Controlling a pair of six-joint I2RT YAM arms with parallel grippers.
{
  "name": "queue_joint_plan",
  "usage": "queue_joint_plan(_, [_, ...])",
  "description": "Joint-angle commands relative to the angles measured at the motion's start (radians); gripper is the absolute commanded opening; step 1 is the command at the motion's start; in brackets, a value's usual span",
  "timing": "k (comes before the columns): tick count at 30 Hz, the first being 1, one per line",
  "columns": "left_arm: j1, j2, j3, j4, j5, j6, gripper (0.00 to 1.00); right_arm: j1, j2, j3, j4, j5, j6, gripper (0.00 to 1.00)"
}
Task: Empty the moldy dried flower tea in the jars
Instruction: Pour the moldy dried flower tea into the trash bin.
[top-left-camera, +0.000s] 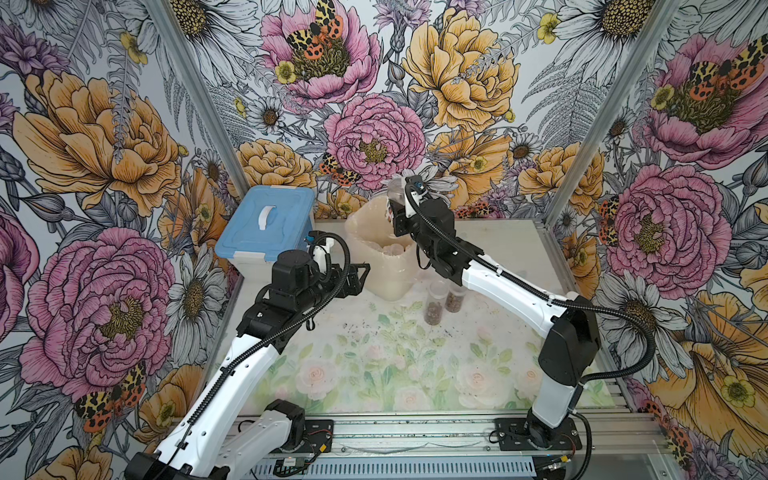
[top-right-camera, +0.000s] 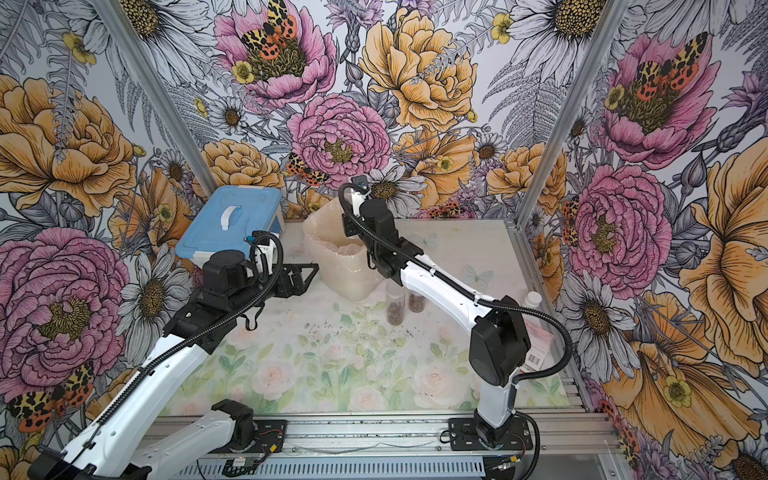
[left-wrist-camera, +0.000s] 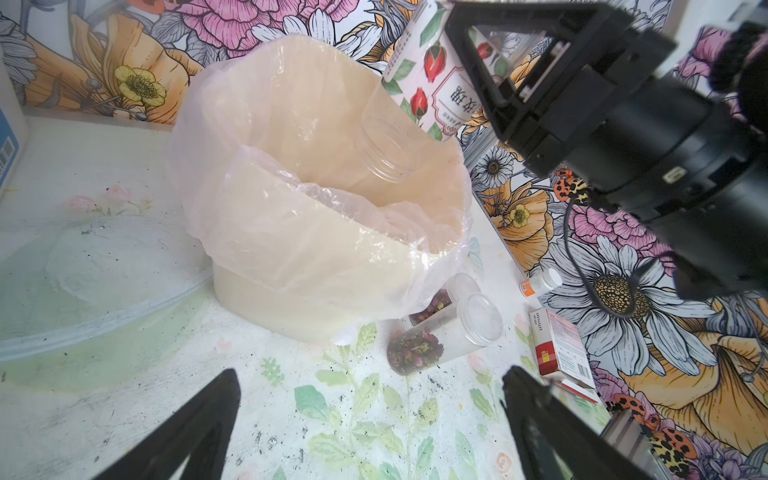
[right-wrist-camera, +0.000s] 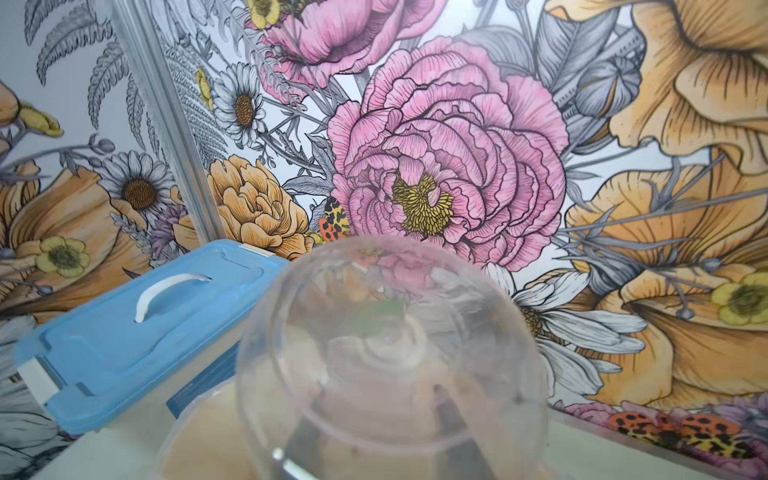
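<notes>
right claw (top-left-camera: 397, 212) closed on labelled jar (left-wrist-camera: 417, 89), mouth down over bin (left-wrist-camera: 316, 266) | left claw (top-left-camera: 360, 272) wide open, empty | two jars (left-wrist-camera: 444, 332) with tea (left-wrist-camera: 411, 347) beside bin

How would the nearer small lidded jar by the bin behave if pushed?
Probably tips: the jar stands tall and narrow. Once down, its round wall would likely roll. Likely light, since the tea fills only its bottom.
</notes>
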Motion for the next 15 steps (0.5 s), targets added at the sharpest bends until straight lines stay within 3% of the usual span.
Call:
queue_joint_plan(1, [0.015, -0.017, -0.019, 0.032, -0.023, -0.004, 0.99, -0.031, -0.022, 0.015, 0.003, -0.052, 0.068, 0.19])
queue_joint_plan(4, [0.016, -0.016, -0.019, 0.037, -0.023, -0.007, 0.99, 0.040, 0.004, 0.042, -0.018, 0.052, -0.150, 0.21])
queue_joint_plan(7, [0.016, -0.016, -0.021, 0.041, -0.021, -0.008, 0.99, 0.062, 0.020, 0.044, -0.024, 0.103, -0.214, 0.21])
queue_joint_plan(9, [0.017, -0.015, -0.021, 0.043, -0.021, -0.007, 0.99, 0.053, 0.014, 0.041, -0.022, 0.110, -0.179, 0.21])
queue_joint_plan(13, [0.018, -0.016, -0.022, 0.044, -0.019, -0.007, 0.99, -0.057, -0.029, 0.011, 0.004, -0.076, 0.158, 0.19])
queue_joint_plan(15, [0.020, -0.017, -0.022, 0.043, -0.018, -0.008, 0.99, -0.051, -0.028, 0.017, 0.015, -0.087, 0.116, 0.18])
